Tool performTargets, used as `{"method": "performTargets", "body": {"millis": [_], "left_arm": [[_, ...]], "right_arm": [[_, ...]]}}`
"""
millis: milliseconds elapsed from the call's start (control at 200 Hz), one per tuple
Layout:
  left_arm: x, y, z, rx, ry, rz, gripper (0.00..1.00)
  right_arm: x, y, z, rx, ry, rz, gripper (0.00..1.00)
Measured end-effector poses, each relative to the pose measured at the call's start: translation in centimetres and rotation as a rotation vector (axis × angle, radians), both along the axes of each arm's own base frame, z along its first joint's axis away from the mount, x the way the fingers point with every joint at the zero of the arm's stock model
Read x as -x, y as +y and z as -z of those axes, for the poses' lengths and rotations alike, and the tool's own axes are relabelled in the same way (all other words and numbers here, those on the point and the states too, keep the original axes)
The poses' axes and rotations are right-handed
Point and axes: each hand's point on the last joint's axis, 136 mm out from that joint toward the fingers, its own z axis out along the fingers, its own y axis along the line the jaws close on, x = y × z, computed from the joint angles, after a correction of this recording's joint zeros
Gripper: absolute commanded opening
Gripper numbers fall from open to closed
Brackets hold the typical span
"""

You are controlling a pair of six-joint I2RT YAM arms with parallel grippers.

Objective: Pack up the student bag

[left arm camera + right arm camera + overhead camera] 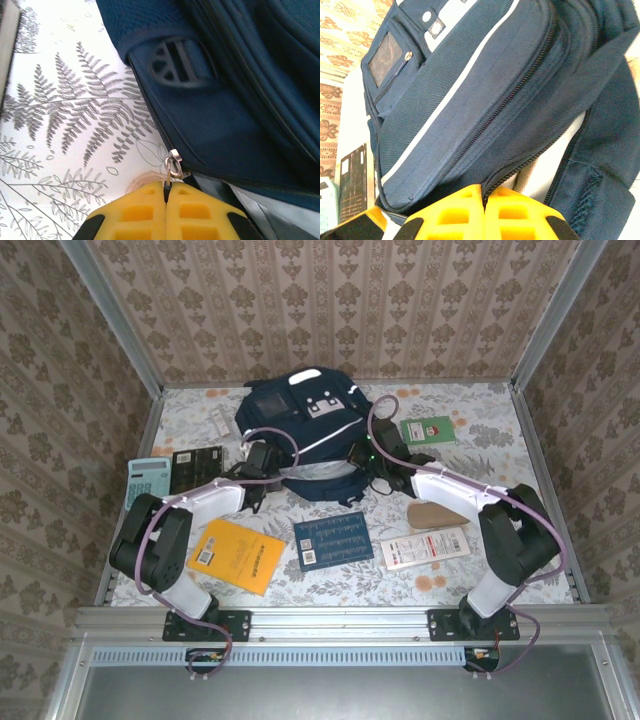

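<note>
The student bag (pixel 300 425), navy blue with a white stripe, lies at the back middle of the table. My left gripper (pixel 262 465) is at its near left corner. In the left wrist view the yellow fingertips (pixel 150 200) are shut on the bag's metal zipper pull (pixel 173 162), which sticks out between them. My right gripper (pixel 362 462) is at the bag's near right side. In the right wrist view it (pixel 484 192) is shut on the bag's fabric edge along the zipper (pixel 520 165), with pale lining showing behind the parted edge.
Around the bag lie a teal calculator (pixel 148 480), a black card (pixel 197 468), an orange book (pixel 237 555), a blue book (pixel 333 540), a green booklet (pixel 428 430), a tan flat piece (pixel 438 515) and a white flat box (pixel 425 548). Patterned walls close in the table.
</note>
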Motion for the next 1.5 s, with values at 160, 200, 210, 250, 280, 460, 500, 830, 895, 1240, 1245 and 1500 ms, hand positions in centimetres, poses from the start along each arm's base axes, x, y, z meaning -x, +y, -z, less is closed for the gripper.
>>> {"method": "performTargets", "body": {"millis": [160, 200, 210, 250, 280, 460, 500, 830, 895, 1240, 1245, 1500], "left_arm": [[-1.7, 1.8, -0.2, 0.001, -0.002, -0.061, 0.0], [-2.4, 2.3, 0.0, 0.002, 0.004, -0.083, 0.0], [-2.5, 2.5, 0.1, 0.003, 0.007, -0.089, 0.0], [-3.1, 2.7, 0.4, 0.009, 0.017, -0.102, 0.0], [-3.5, 2.8, 0.6, 0.017, 0.028, -0.106, 0.0], [-5.2, 2.3, 1.1, 0.041, 0.066, -0.108, 0.0], [-5.3, 2.1, 1.1, 0.045, 0.07, -0.104, 0.0], [-3.4, 3.5, -0.3, -0.037, 0.074, -0.119, 0.67], [-2.4, 2.6, -1.9, -0.044, 0.044, -0.088, 0.7], [4.4, -6.3, -8.8, 0.011, -0.092, 0.191, 0.81], [4.5, -6.4, -8.8, 0.011, -0.092, 0.193, 0.81], [10.5, -6.5, -5.5, 0.019, -0.028, 0.265, 0.97]], "right_arm": [[0.2, -1.6, -1.2, 0.007, -0.024, 0.006, 0.0], [0.2, -2.1, -1.3, 0.005, -0.025, 0.01, 0.0], [0.3, -2.2, -1.4, 0.005, -0.026, 0.01, 0.0], [0.3, -2.7, -1.4, 0.003, -0.026, 0.01, 0.0], [0.5, -2.8, -1.4, -0.001, -0.024, 0.003, 0.0], [0.9, -2.9, -0.9, -0.004, -0.01, -0.034, 0.0], [0.9, -2.9, -1.0, -0.007, -0.01, -0.04, 0.0], [0.4, -4.8, -1.2, 0.009, -0.014, -0.036, 0.69], [1.1, -5.2, -1.7, 0.014, -0.03, -0.044, 0.72], [9.0, -7.8, -3.9, 0.011, -0.141, -0.087, 0.99], [9.2, -7.9, -3.8, 0.011, -0.138, -0.087, 0.99], [13.4, -8.0, -2.2, 0.023, -0.131, -0.142, 1.0]]}}
